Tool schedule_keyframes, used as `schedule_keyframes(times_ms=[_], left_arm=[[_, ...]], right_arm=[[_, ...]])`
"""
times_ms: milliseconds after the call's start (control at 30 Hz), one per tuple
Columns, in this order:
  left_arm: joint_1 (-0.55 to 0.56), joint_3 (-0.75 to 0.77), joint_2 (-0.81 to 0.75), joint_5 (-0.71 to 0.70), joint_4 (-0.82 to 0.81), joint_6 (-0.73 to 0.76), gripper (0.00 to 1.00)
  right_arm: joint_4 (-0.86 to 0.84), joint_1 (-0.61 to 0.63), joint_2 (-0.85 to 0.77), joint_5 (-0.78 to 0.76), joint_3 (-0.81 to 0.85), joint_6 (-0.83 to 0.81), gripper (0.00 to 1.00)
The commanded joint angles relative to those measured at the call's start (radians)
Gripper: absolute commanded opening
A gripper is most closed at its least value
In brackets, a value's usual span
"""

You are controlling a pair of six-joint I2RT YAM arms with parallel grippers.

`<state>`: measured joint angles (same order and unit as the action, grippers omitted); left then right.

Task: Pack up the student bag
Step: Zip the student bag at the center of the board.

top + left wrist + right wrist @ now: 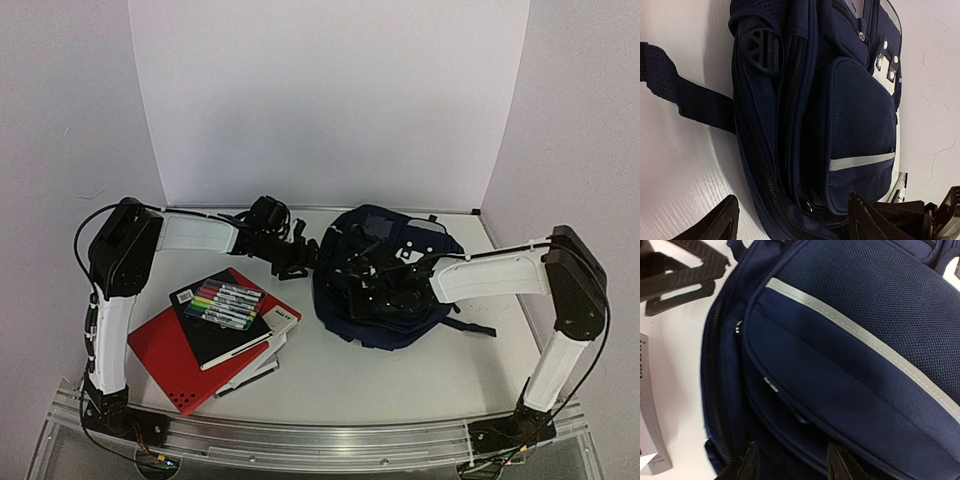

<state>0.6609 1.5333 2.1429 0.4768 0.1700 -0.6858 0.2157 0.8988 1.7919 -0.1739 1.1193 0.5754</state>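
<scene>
The student bag, dark navy with a pale reflective stripe on its front pocket, lies flat at the table's centre right. My left gripper is at the bag's left edge. In the left wrist view it stands open, and the bag's zipped side reaches in between its fingers. My right gripper hovers over the middle of the bag. In the right wrist view its jaws stand apart over the dark folds below the front pocket, with no fabric pinched.
Left of the bag a red folder lies under a black notebook, with a pack of coloured markers on top. White books are stacked under the folder. A black strap trails from the bag. White walls stand behind.
</scene>
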Motion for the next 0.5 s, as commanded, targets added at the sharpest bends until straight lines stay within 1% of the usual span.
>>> schedule_keyframes(times_ms=[0,100,167,267,367,467], left_arm=[[0.018,-0.005,-0.039,-0.065,0.043,-0.007,0.74],[0.025,-0.013,-0.036,-0.081,0.056,-0.022,0.70],[0.025,-0.023,-0.030,-0.095,0.063,-0.035,0.66],[0.025,-0.035,-0.024,-0.102,0.068,-0.052,0.59],[0.024,-0.053,-0.018,-0.075,0.037,-0.069,0.54],[0.025,-0.068,-0.012,-0.042,-0.003,-0.082,0.50]], right_arm=[[-0.053,-0.019,0.035,-0.011,0.051,-0.031,0.42],[-0.067,-0.024,0.061,-0.003,0.061,-0.047,0.40],[-0.068,-0.028,0.078,-0.006,0.072,-0.055,0.38],[-0.074,-0.031,0.093,-0.017,0.086,-0.058,0.37],[-0.075,-0.033,0.114,-0.038,0.103,-0.063,0.35],[-0.075,-0.033,0.140,-0.059,0.119,-0.063,0.30]])
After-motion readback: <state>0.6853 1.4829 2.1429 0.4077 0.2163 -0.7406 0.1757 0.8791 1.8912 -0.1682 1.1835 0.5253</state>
